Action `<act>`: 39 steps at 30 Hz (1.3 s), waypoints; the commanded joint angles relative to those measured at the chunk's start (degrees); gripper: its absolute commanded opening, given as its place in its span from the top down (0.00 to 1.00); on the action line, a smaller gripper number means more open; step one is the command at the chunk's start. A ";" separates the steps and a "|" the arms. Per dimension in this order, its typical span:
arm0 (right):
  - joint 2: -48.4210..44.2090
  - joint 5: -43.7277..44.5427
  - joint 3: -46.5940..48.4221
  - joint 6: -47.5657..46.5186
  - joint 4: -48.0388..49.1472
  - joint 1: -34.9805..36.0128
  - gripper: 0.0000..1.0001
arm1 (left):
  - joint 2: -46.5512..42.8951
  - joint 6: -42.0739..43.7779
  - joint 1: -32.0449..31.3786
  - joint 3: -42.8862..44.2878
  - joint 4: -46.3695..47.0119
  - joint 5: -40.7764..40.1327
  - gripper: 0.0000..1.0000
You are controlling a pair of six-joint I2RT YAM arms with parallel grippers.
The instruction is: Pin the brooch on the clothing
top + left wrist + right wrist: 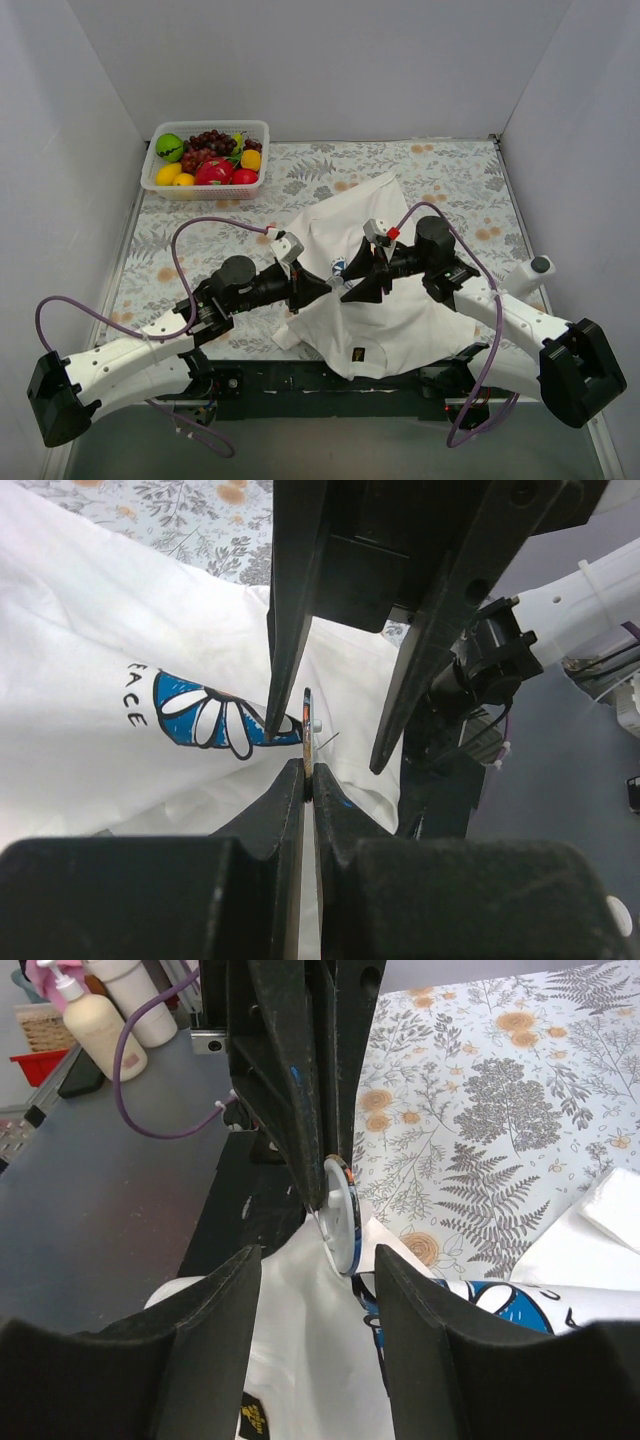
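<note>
The brooch [309, 718] is being clamped by its rim in the left gripper [307, 778], just beyond its tips, over the clothing [80, 630]. The right gripper [318, 1260] is half open and closing around it, gaps either side.

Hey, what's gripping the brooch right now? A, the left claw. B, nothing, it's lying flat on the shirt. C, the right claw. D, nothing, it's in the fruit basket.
A: the left claw is pinched shut on the brooch, close to the shirt, while the right claw is half open and closing on either side of it.
</note>
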 commanded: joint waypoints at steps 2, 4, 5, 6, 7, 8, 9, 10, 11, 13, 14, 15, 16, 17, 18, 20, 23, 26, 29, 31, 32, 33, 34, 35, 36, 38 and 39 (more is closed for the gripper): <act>1.25 -4.63 2.39 2.58 4.03 -0.07 0.50 | -2.20 1.84 0.32 0.49 4.43 4.54 1.00; 1.69 -5.34 1.95 4.34 7.79 -0.07 0.53 | -1.32 1.93 0.23 1.10 4.26 5.51 1.00; 1.78 -5.51 1.86 5.30 9.13 -0.07 0.56 | -1.06 1.84 0.23 1.28 4.26 5.78 1.00; 1.78 -5.69 1.42 7.14 10.27 -0.07 0.57 | -0.44 1.84 0.23 1.37 4.26 6.39 1.00; 1.52 -5.78 1.33 7.94 12.63 0.02 0.58 | -0.26 1.84 0.23 1.54 4.26 6.57 1.00; 1.52 -5.95 1.24 8.73 13.70 -0.16 0.60 | -0.17 1.84 0.32 1.63 4.34 6.66 1.00; 1.52 -6.65 1.16 10.83 15.02 -0.07 0.61 | 0.00 1.76 0.32 1.63 4.35 6.66 1.00; 1.25 -6.92 1.24 11.46 15.72 -0.07 0.62 | 0.00 1.58 0.32 1.63 4.43 6.48 1.00; 1.16 -7.01 1.24 11.73 16.08 -0.07 0.64 | 0.00 1.58 0.41 1.63 4.35 6.40 1.00; 0.90 -7.10 1.16 11.64 15.99 -0.07 0.68 | -0.35 1.49 0.41 1.63 4.52 6.13 1.00; 0.90 -7.19 1.07 11.56 15.91 -0.07 0.72 | -0.52 1.49 0.49 1.63 4.52 6.04 1.00; 1.07 -7.36 0.89 11.47 15.91 -0.07 0.73 | -0.53 1.49 0.41 1.63 4.52 6.04 1.00; 1.34 -7.54 0.89 11.38 15.73 -0.07 0.74 | -0.70 1.49 0.41 1.72 4.43 5.87 1.00; 1.60 -7.97 0.80 11.47 15.73 -0.07 0.76 | -0.70 1.40 0.49 1.81 4.26 5.95 1.00; 1.69 -8.15 0.80 11.47 15.73 -0.07 0.77 | -0.79 1.49 0.41 1.81 4.26 5.96 1.00; 2.04 -8.24 0.72 11.55 15.82 -0.07 0.80 | -0.88 1.49 0.49 1.89 4.43 6.22 1.00; 2.39 -8.68 0.89 11.38 15.99 -0.07 0.80 | -0.61 1.40 0.49 2.07 4.70 6.66 1.00; 2.83 -9.03 0.89 11.38 15.82 -0.07 0.82 | -0.18 1.32 0.58 2.16 5.40 7.09 1.00; 3.45 -9.12 0.89 11.29 15.64 -0.07 0.85 | 0.44 1.58 0.58 2.77 5.31 7.27 1.00; 3.71 -9.12 0.98 11.12 15.38 0.02 0.85 | 1.40 1.75 0.58 3.56 5.14 7.45 1.00; 3.80 -8.42 1.07 11.03 14.86 -0.07 0.85 | 1.67 1.84 0.67 4.00 5.05 7.45 1.00; 3.97 -8.24 1.41 9.98 13.98 -0.07 0.86 | 2.28 2.10 0.67 4.27 4.79 7.54 1.00; 3.89 -7.98 1.68 9.19 11.71 -0.07 0.85 | 2.55 2.19 0.76 4.88 4.79 7.54 1.00; 3.89 -7.37 1.86 8.57 10.73 -0.07 0.86 | 2.81 2.37 0.76 5.23 4.70 7.71 1.00; 3.80 -6.84 2.03 7.26 9.76 -0.07 0.86 | 3.34 2.63 0.76 5.50 4.44 7.97 1.00; 3.80 -5.61 2.65 6.20 6.96 -0.07 0.88 | 4.13 2.72 0.76 6.29 4.43 8.33 1.00; 3.80 -5.17 2.82 5.58 5.81 0.02 0.89 | 4.39 2.90 0.76 6.46 4.43 8.59 1.00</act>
